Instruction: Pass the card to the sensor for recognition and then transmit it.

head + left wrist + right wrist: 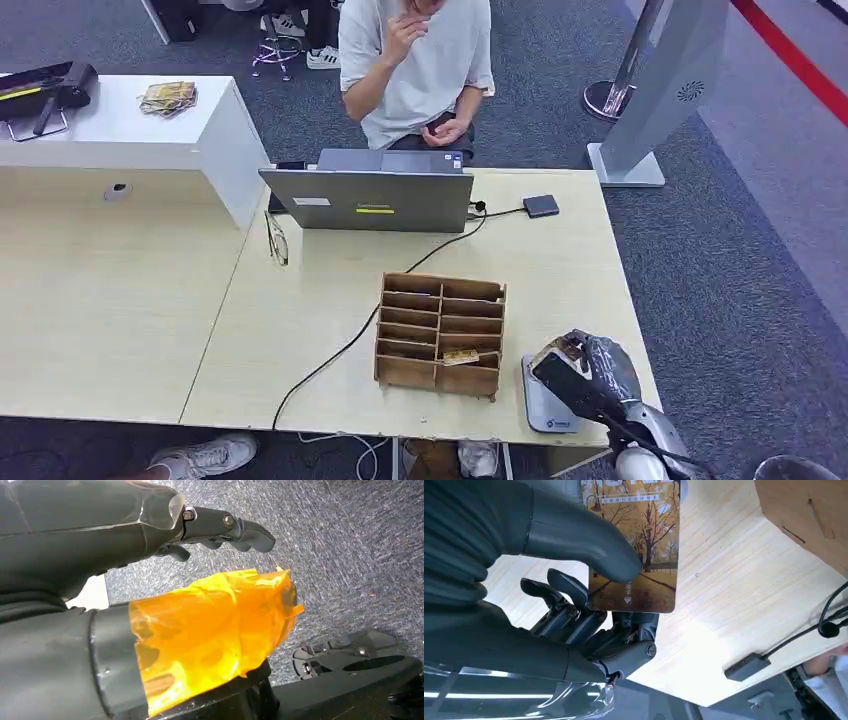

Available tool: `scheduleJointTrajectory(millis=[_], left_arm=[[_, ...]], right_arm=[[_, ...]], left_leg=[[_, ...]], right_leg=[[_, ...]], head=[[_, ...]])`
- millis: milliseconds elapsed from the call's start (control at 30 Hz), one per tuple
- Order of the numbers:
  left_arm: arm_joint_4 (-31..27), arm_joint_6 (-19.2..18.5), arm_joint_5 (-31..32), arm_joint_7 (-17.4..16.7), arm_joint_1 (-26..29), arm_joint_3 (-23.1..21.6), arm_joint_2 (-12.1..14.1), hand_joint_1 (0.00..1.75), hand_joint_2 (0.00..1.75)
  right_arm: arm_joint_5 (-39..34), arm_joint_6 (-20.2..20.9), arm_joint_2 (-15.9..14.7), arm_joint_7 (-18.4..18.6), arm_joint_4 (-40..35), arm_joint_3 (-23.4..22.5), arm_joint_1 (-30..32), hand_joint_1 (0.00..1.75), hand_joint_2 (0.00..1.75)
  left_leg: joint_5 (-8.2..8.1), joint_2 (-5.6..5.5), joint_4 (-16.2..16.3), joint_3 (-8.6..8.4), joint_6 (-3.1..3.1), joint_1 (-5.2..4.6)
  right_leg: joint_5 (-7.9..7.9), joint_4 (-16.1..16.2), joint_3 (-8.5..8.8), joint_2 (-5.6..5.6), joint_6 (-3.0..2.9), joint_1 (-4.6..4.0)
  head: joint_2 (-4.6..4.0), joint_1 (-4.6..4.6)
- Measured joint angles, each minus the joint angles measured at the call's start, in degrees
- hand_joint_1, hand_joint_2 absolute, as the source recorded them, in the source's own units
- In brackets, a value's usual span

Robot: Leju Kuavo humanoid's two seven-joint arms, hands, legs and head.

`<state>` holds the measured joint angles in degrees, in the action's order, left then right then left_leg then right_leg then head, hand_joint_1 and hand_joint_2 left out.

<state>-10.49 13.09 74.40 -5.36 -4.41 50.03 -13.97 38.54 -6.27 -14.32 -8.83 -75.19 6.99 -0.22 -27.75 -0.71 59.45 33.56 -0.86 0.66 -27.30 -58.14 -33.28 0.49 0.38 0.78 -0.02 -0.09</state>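
Head view: wooden rack (440, 333) with one card (460, 356); right hand (585, 375) gripping another card (636, 545).

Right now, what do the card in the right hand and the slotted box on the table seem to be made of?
The card looks like glossy plastic: thin, flat, with a printed autumn-tree picture. The right hand holds it under the thumb. The slotted box looks like unpainted thin wood or plywood: brown, matte, with cut dividers.

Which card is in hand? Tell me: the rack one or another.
The autumn-tree card, pinched by the right hand. The other card lies in a lower slot of the rack, untouched.
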Motion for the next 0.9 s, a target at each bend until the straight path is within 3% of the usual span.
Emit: scheduleJointTrajectory(millis=[533,900], left_arm=[[0.0,-0.2,0.4,-0.2,0.0,0.0,-0.1,0.0,0.0],[0.0,-0.4,0.7,-0.2,0.0,0.0,-0.1,0.0,0.0]], right_arm=[[10.5,-9.1,4.4,1.5,-5.9,-3.3,2.4,1.75,1.75],[12.9,-14.0,7.4,-0.2,-11.0,-5.1,3.7,1.75,1.75]], left_leg=[[0.0,0.0,0.0,0.01,0.0,0.0],[0.0,0.01,0.0,0.01,0.0,0.0]], right_leg=[[0.0,0.0,-0.01,0.0,0.0,0.0],[0.0,0.0,-0.02,0.0,0.0,0.0]], head=[[0.0,0.0],[0.0,0.0]])
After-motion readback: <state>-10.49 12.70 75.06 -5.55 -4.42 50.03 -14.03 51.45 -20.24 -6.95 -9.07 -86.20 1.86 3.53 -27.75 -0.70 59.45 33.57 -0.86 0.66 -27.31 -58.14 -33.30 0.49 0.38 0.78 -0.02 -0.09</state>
